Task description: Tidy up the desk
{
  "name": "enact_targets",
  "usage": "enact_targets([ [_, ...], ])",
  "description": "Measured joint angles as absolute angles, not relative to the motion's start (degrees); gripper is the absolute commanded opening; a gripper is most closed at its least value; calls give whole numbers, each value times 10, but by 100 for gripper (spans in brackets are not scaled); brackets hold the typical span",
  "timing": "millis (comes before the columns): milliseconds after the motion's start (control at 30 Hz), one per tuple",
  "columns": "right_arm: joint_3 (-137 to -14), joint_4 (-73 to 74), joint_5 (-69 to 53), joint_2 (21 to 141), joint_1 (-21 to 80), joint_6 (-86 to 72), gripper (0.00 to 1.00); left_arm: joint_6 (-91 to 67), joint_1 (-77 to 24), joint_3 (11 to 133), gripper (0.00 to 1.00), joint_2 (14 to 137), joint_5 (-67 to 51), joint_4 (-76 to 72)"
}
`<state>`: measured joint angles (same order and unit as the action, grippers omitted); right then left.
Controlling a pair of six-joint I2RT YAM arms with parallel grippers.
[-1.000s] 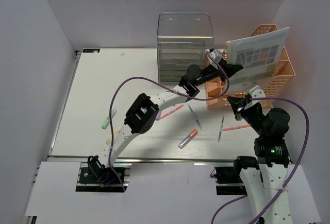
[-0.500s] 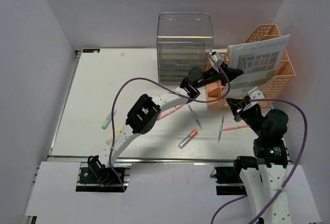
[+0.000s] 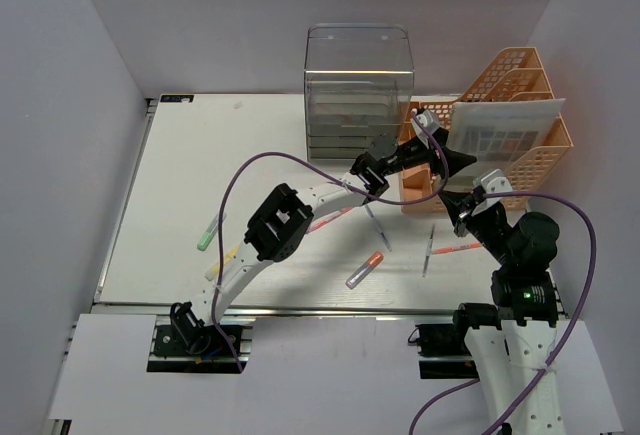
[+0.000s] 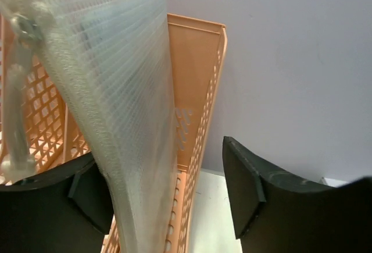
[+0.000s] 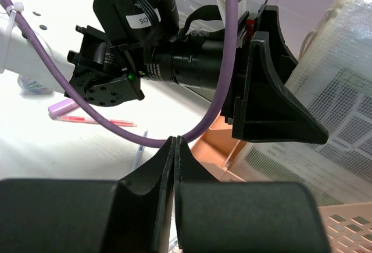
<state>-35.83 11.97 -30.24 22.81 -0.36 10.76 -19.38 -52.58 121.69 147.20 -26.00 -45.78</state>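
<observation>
The desk (image 3: pixel 200 175) is a white tabletop with loose pens on it: a red pen (image 3: pixel 330 217), a blue pen (image 3: pixel 377 225), an orange-capped marker (image 3: pixel 365 269) and a green highlighter (image 3: pixel 210 232). A translucent mesh pouch (image 3: pixel 510 125) holding a printed sheet stands in the orange rack (image 3: pixel 535 165). My left gripper (image 3: pixel 447 161) is open at the pouch's near edge. In the left wrist view the pouch (image 4: pixel 116 90) rests against one finger and stands well apart from the other finger (image 4: pixel 244 189). My right gripper (image 5: pixel 175 143) is shut on nothing, hovering by the rack's front.
A clear drawer box (image 3: pixel 358 85) stands at the back, left of the rack. Two more pens (image 3: pixel 428 250) lie just in front of the rack beside my right arm. The left arm's purple cable (image 5: pixel 192 131) loops close to my right fingertips. White walls enclose the desk.
The left gripper has opened. The pouch, held tilted upright above the rack before, has sunk lower into it and stands more upright. The right arm has barely moved.
</observation>
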Motion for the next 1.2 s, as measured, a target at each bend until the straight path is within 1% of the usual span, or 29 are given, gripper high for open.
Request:
enact_targets([
  [67,-358,120,-303,227,-3,108,9,-195,-526,1217,82,1471,-254,-455],
  [167,-358,123,-303,222,-4,110,20,-195,-527,1217,84,1468,-242,-452],
  [233,-359,124,-304,215,-3,111,34,-196,-527,1213,85,1461,-230,-448],
  [300,-360,129,-305,209,-3,112,46,-196,-528,1199,85,1443,-217,-444],
  [367,-366,139,-307,204,-4,115,55,-195,-528,1164,85,1407,-202,-435],
  [433,-374,147,-312,196,-4,121,56,-194,-529,1116,85,1358,-182,-426],
  [467,-378,151,-316,191,-4,123,58,-193,-529,1086,85,1329,-170,-422],
  [533,-383,157,-323,176,-4,124,58,-193,-529,1018,85,1261,-145,-416],
  [600,-390,166,-330,164,-3,124,58,-193,-530,960,81,1191,-116,-405],
  [667,-399,170,-335,162,-3,123,58,-194,-530,914,74,1127,-86,-387],
  [700,-405,175,-335,164,-3,122,57,-196,-530,892,64,1093,-66,-368],
  [733,-411,180,-336,166,-4,121,53,-200,-530,874,54,1060,-47,-349],
  [767,-417,184,-337,170,-4,120,40,-204,-530,861,31,1035,-34,-331],
  [833,-424,192,-342,182,-4,118,27,-220,-528,813,19,960,-4,-281],
  [867,-427,197,-350,190,-4,115,17,-227,-526,781,12,919,10,-256],
  [900,-428,199,-359,199,-3,113,15,-235,-526,743,1,872,22,-234],
  [933,-428,204,-372,212,-3,109,14,-242,-525,708,0,829,36,-205],
  [1000,-429,209,-400,247,-3,98,15,-258,-524,643,0,738,62,-143],
  [1033,-429,210,-413,270,-3,90,18,-267,-523,618,14,692,78,-106],
  [1067,-430,210,-426,296,-3,81,26,-276,-523,594,28,647,94,-65],
  [1133,-430,209,-445,341,-3,64,32,-296,-523,553,52,557,122,8],
  [1167,-430,208,-453,364,-3,58,40,-309,-523,536,59,511,137,45],
  [1200,-430,206,-459,383,-3,49,43,-323,-523,522,66,467,151,78],
])
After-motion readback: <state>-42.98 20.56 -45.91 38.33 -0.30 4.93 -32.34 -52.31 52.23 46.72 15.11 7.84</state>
